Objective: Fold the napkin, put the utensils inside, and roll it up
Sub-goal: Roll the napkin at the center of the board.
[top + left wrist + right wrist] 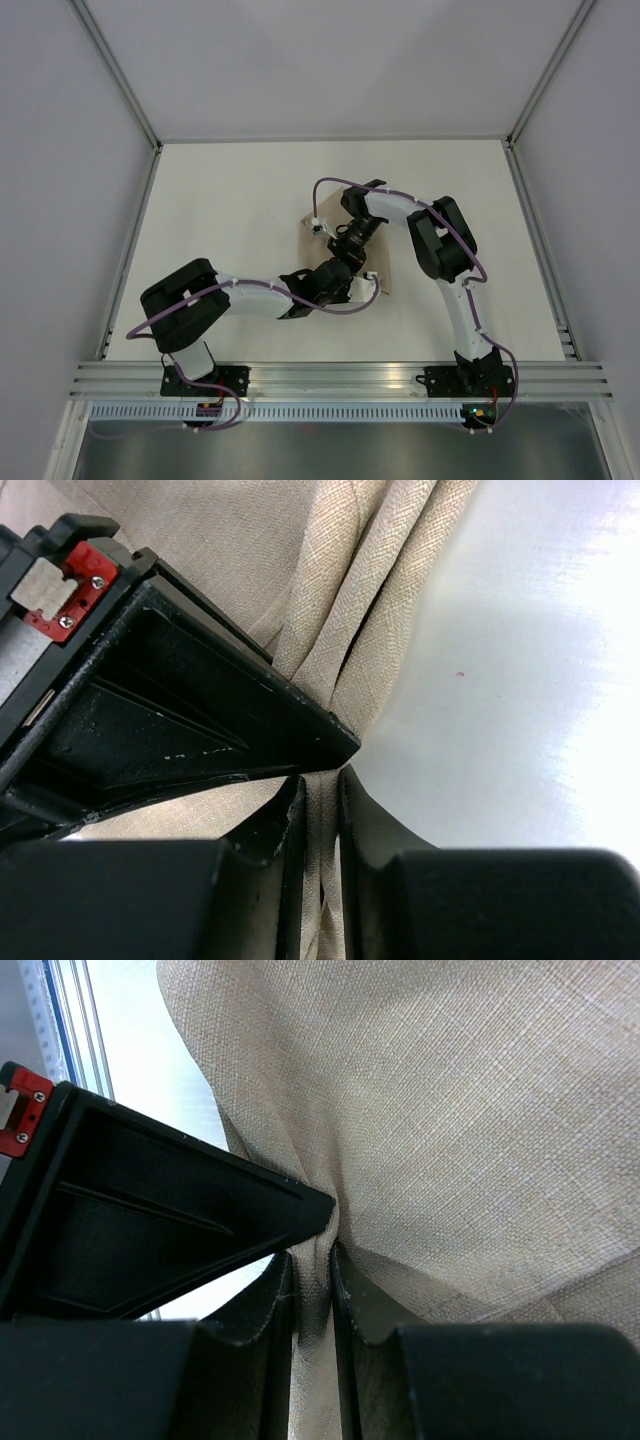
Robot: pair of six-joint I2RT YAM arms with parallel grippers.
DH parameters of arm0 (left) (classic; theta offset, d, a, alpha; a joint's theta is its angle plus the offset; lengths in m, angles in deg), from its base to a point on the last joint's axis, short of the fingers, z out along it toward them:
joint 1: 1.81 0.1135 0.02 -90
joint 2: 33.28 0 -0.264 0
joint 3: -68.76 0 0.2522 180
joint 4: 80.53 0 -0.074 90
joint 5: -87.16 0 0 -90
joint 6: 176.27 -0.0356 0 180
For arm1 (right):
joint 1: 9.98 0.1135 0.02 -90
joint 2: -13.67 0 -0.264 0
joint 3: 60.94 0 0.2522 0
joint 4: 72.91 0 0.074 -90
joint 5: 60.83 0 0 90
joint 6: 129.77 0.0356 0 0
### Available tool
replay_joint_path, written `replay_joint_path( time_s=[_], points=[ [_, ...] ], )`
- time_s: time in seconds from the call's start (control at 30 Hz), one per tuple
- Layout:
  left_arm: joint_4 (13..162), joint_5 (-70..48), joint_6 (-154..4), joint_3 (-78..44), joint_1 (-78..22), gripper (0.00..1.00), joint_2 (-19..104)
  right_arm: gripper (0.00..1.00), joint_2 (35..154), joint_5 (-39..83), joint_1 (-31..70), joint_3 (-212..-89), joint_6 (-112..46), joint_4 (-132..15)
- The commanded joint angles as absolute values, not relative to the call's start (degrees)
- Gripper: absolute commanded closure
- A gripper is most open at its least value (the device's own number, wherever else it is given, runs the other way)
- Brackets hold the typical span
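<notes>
Both pincers clamped on the napkin (307, 232) near mid table (220, 210); arms hide most of the cloth from above, only tan slivers show beside them.

Left pincer (320, 780) pressed onto a gathered ridge of cloth; the pleats run straight away from the fingertips, with bare table (520, 680) along one side.

Right pincer (312, 1250) likewise nipped on a bunched bit of napkin (450, 1110); the sheet fans out ahead of it and to one side, puckered at the grip.

From above, right pincer (345, 245) and left pincer (350, 288) sit close together, about equally far from the bases.

Fork not seen in any view; cannot tell if it is under the cloth or the arms.

Judgement: fold in hand; the next move likely is the right pincer letting go of the cloth while the left keeps hold.
</notes>
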State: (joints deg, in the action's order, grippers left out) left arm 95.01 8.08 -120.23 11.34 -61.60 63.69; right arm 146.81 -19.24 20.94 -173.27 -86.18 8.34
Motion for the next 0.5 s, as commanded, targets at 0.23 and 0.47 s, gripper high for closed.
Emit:
replay_joint_path(
  time_s=[0.23, 0.47],
  points=[
    [86.86, -4.23, -112.83, 4.72, -58.94, 0.98, 65.16, 0.59, 145.51, -11.7, 19.64, -168.4, -89.43, 5.71],
    [84.22, -9.43, -110.97, 2.17, -57.1, 0.98, 65.15, 0.46, 139.79, -13.99, 17.54, -167.34, -86.62, 5.46]
  ],
)
